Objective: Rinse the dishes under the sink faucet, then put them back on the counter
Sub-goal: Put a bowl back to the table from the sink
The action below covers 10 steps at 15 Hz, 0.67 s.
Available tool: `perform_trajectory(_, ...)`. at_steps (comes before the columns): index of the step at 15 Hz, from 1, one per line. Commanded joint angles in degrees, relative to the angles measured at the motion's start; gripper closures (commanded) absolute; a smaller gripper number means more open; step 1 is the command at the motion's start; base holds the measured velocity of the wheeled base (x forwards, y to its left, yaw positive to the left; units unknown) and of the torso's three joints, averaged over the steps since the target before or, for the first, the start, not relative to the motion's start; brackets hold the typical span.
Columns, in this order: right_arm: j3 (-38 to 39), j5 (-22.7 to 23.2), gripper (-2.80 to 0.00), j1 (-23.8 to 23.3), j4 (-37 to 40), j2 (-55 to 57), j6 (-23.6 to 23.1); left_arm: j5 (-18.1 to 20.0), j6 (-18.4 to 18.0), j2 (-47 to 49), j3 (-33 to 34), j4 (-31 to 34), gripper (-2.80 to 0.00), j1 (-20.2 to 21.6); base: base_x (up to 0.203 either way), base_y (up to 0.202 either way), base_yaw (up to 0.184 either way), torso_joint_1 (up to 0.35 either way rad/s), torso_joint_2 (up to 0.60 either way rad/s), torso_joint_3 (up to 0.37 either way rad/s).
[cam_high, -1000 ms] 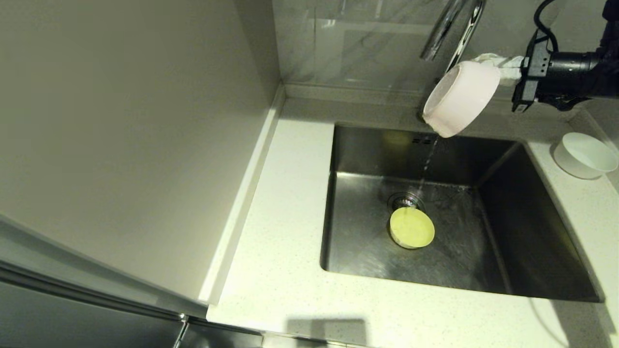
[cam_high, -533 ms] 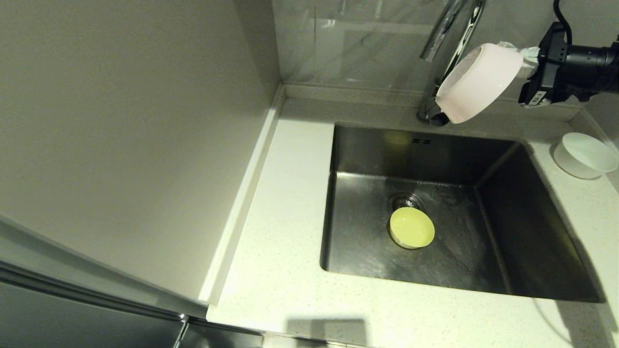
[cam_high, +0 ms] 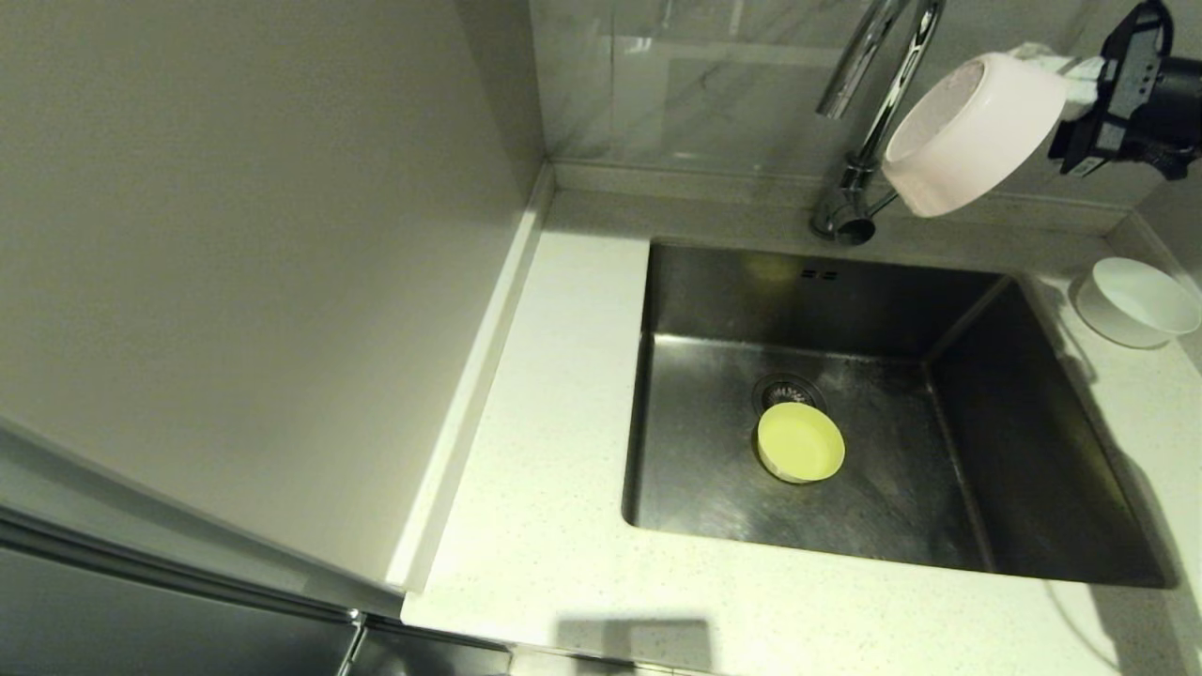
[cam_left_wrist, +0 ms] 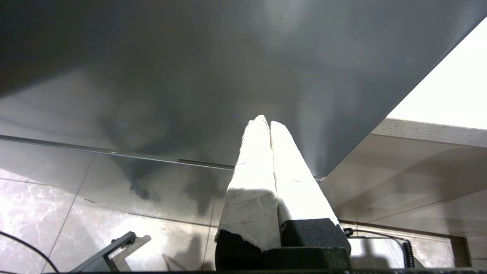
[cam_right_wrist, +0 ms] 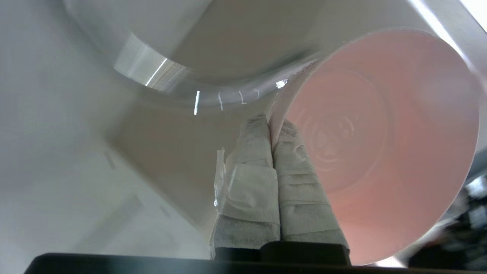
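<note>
The right gripper [cam_high: 1052,70] is pinching the rim of the pale pink bowl [cam_high: 967,136], its cloth-wrapped fingers [cam_right_wrist: 296,171] pressed together on the wall, one inside and one outside. It is holding the bowl up beside the faucet [cam_high: 878,103], on the side toward the white bowl [cam_high: 1136,300], tilted so the mouth is facing down and sideways over the back edge of the sink [cam_high: 1080,554]; that tilt is probably meant to let rinse water drain out rather than carry it to the worktop. No water is running from the faucet.

The white bowl is sitting upright on the counter [cam_high: 563,469], well to the right of the faucet, likely the spot where rinsed dishes are being collected. The yellow bowl [cam_high: 800,443] is lying in the sink below the faucet, touching the drain strainer [cam_high: 784,390], and seems to be waiting its turn.

The left gripper [cam_left_wrist: 269,125] is hanging parked away from the sink, fingers pressed together on nothing.
</note>
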<state>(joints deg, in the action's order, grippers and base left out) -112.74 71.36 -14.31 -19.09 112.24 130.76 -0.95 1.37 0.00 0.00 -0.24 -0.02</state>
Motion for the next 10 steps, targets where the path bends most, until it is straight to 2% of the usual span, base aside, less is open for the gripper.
perform_trajectory(1, -1.1, 1.2, 0.00, -1.0, -6.0, -0.9, 1.1, 0.0, 0.0, -0.1, 0.0, 0.0, 0.00, 0.0, 0.000, 0.000, 0.000, 0.000, 0.00, 0.000)
perform_trajectory(5, 11.0, 1.7, 0.00, -1.6, -7.8, -1.3, 0.1, 0.0, 0.0, -0.1, 0.0, 0.0, 0.00, 0.0, 0.000, 0.000, 0.000, 0.000, 0.00, 0.000)
perform_trajectory(6, 12.9, 2.9, 0.00, -2.7, -10.8, -1.8, -1.1, 0.0, 0.0, -0.1, 0.0, 0.0, 0.00, 0.0, 0.000, 0.000, 0.000, 0.000, 0.00, 0.000)
perform_trajectory(8, 11.7, 5.5, 0.00, -4.1, -18.2, -2.6, -2.3, 0.0, 0.0, -0.1, 0.0, 0.0, 0.00, 0.0, 0.000, 0.000, 0.000, 0.000, 0.00, 0.000)
perform_trajectory(10, 8.6, 7.1, 0.00, -5.8, -29.7, -3.4, -2.5, 0.0, 0.0, -0.1, 0.0, 0.0, 0.00, 0.0, 0.000, 0.000, 0.000, 0.000, 0.00, 0.000)
